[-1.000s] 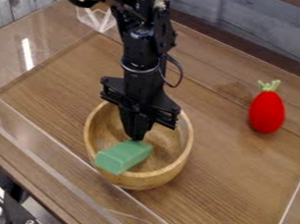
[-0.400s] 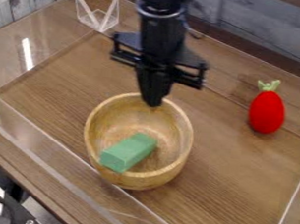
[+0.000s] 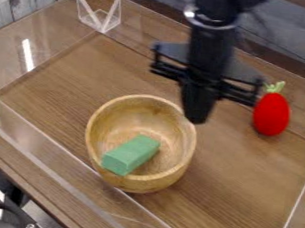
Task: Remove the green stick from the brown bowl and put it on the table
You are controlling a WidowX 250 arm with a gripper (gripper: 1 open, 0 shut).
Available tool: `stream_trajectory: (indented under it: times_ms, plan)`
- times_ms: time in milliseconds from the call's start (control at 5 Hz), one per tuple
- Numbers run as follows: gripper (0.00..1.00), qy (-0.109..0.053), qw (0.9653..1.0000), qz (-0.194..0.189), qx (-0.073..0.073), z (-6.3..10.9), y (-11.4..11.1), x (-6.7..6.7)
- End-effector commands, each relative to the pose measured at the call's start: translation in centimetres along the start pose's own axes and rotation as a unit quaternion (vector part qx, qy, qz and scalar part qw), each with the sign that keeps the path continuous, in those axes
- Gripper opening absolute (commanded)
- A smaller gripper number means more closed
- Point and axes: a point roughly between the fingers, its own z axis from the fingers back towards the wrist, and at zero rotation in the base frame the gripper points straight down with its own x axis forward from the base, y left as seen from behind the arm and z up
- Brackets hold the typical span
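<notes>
- Single view only: fixed camera, raised, off the surface's (image 3: 63,88) near edge.
- Faces down and across toward the far edge.
- Fairly close; near corners cropped, arm's top cut off.

A small light-green rectangular block (image 3: 132,154) lies inside the round light-tan wooden bowl (image 3: 175,126), toward its front left, on the brown wood-grain tabletop (image 3: 79,74) near the front clear acrylic wall (image 3: 55,183). My black gripper (image 3: 199,117) hangs above the bowl's rear right rim, apart from the block. A red strawberry-shaped toy (image 3: 272,109) stands upright right of the bowl, just beside my arm.
</notes>
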Motion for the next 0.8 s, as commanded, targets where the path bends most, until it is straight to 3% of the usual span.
stream_trajectory:
  times_ms: [0, 400, 600]
  plan:
    - [0.00, -0.028, 0.9994, -0.009, -0.017, 2.1, -3.1, 0.2]
    - [0.00, -0.029, 0.9980, -0.048, -0.030, -2.5, -5.0, -1.8]
    - [0.00, -0.025, 0.9981, -0.049, -0.029, -4.0, -5.7, -2.1]
